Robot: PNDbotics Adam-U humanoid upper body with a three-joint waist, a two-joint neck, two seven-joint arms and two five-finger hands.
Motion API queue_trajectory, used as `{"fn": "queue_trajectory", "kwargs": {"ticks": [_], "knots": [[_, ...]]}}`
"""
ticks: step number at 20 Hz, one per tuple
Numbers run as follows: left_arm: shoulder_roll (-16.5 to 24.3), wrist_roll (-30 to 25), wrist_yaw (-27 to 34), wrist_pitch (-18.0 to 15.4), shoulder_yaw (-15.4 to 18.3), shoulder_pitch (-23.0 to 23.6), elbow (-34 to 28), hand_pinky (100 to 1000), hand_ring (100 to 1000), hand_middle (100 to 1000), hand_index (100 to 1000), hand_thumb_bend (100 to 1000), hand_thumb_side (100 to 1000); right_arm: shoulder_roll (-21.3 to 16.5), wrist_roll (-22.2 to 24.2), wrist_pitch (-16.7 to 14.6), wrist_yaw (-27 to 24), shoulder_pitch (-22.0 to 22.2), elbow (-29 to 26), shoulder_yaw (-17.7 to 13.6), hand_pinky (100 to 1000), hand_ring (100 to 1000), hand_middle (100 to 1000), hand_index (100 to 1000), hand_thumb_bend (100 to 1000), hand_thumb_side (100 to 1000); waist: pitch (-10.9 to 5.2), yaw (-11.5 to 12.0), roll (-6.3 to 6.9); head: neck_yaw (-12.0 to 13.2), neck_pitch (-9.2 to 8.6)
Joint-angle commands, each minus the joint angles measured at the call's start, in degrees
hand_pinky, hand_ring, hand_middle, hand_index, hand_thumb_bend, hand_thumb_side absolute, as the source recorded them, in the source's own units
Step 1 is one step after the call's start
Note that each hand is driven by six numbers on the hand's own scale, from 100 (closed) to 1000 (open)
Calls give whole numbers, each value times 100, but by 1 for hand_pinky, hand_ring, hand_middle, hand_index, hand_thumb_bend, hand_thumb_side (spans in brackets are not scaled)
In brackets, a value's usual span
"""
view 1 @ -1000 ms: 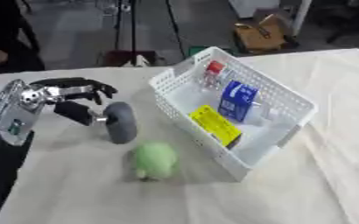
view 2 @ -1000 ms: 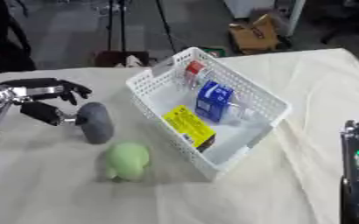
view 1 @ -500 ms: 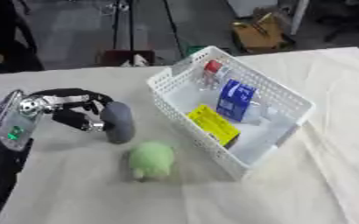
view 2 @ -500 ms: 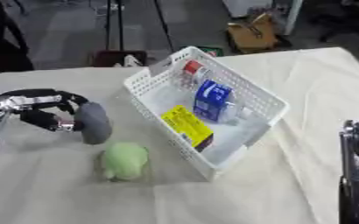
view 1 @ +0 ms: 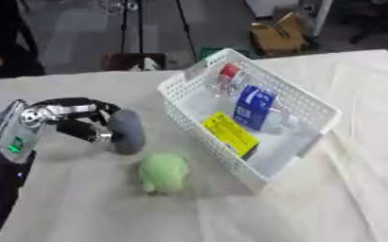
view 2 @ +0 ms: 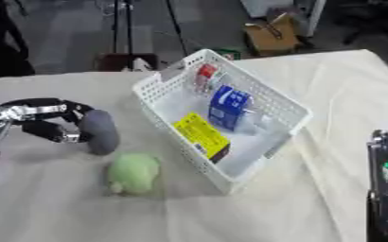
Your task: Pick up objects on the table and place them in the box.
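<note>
Left hand (view 1: 73, 120) curled around grey object (view 1: 126, 131).

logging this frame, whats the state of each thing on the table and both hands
left hand: fingers curled around the grey object, on the table
grey object: oblong, on the cloth, in the left hand's grasp
green soft object: on the table beside the basket, untouched
white basket: on the table, open-topped, partly filled
blue carton: inside the basket
yellow packet: in the basket, against its near wall
red-capped bottle: lying at the basket's far end
right hand: fingers not shown
</note>
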Motion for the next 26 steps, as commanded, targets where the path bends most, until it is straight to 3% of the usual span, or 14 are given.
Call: {"fn": "queue_trajectory", "kwargs": {"ticks": [1, 10, 26], "knots": [[61, -318, 61, -312, 81, -147, -16, 893, 800, 875, 998, 490, 747, -116, -16, -6, -48, -90, -96, -20, 788, 715, 580, 796, 100, 947, -92, -8, -9, 19, -77], [61, -318, 230, -366, 76, -191, 124, 904, 802, 877, 1000, 526, 775, -135, -17, 6, -71, -105, -96, -25, 787, 715, 578, 796, 100, 945, -51, -36, 2, 23, -100], [18, -318, 151, -403, 87, -247, 287, 902, 799, 871, 999, 498, 773, -143, -9, 14, -110, -153, -96, -23, 786, 715, 577, 795, 100, 943, 24, -77, 17, 36, -146]]}}
